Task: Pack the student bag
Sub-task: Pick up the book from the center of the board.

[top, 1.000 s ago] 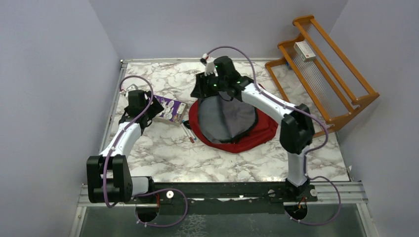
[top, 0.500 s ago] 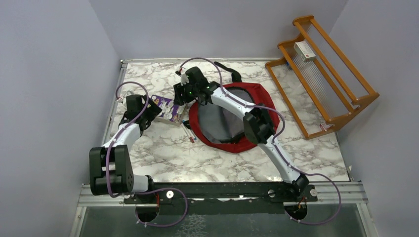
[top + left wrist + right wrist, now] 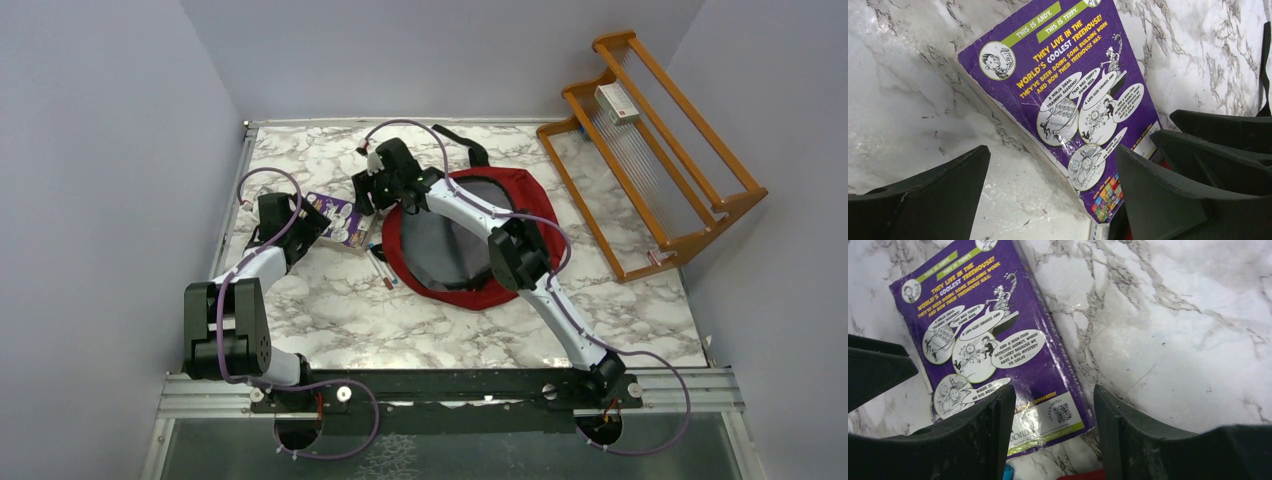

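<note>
Left gripper (image 3: 1053,200) nearer book (image 3: 1063,100), student bag (image 3: 448,248) open

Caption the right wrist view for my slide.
Open right gripper poised over the QR-code corner of a purple children's book lying back cover up on the marble table.

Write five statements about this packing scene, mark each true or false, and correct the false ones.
1. The purple book lies on the marble table, outside the student bag. True.
2. The right gripper is shut on the book. False: it is open over the book, gripping nothing.
3. The student bag lies open, with its grey lining showing. True.
4. The wooden rack holds nothing. False: a small white box sits on it.
5. The left gripper is open at the book. True.
</note>
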### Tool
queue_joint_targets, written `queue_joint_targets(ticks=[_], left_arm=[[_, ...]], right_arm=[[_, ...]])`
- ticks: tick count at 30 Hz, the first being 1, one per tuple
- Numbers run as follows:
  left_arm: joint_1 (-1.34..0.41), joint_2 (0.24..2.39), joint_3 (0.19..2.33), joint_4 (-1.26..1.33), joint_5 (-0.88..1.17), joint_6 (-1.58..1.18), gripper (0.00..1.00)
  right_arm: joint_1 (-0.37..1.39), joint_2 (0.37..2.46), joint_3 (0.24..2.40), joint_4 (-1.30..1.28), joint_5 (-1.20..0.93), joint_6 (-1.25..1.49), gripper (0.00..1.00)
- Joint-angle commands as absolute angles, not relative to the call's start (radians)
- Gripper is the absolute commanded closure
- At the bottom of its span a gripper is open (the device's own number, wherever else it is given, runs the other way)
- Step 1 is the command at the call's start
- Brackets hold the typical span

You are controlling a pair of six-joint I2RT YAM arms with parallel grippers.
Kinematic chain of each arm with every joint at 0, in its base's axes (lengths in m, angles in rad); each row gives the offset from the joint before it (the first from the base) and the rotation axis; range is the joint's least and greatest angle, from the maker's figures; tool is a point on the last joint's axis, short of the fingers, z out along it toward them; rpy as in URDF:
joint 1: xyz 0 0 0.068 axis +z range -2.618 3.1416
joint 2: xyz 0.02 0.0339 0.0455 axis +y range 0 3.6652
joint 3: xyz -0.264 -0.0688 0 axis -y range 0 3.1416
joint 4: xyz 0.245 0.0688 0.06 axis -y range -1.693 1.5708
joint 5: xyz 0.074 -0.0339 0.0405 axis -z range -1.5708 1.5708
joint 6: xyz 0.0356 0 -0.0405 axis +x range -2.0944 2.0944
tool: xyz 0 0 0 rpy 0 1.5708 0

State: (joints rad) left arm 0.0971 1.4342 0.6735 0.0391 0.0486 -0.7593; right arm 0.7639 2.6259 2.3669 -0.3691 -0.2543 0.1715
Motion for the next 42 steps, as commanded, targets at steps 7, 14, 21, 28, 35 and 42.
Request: queue_joint_targets(ticks=[7,14,21,28,35,42], left_arm=[[0.104,1.454,0.634,0.027,0.064,-0.776,0.01],[0.081,1.513,0.631,0.047,0.108,-0.792,0.01],[0.05,1.621,0.673,0.085,0.122,-0.799,0.01],[0.051,1.726,0.796,0.099,0.15,-0.749,0.01],[0.051,1.857,1.054,-0.071,0.128,-0.611,0.01],[0.05,1.746,0.97,-0.176,0.062,-0.595,0.01]], right_arm=[[0.764,2.678,2.342,-0.453,-0.408,0.178,0.36],[0.764,2.648,2.303,-0.469,-0.372,0.166,0.36],[0.763,2.621,2.268,-0.47,-0.369,0.171,0.36],[0.764,2.586,2.207,-0.485,-0.362,0.177,0.36],[0.752,2.544,2.12,-0.458,-0.28,0.246,0.36],[0.719,2.522,2.067,-0.415,-0.299,0.328,0.36]])
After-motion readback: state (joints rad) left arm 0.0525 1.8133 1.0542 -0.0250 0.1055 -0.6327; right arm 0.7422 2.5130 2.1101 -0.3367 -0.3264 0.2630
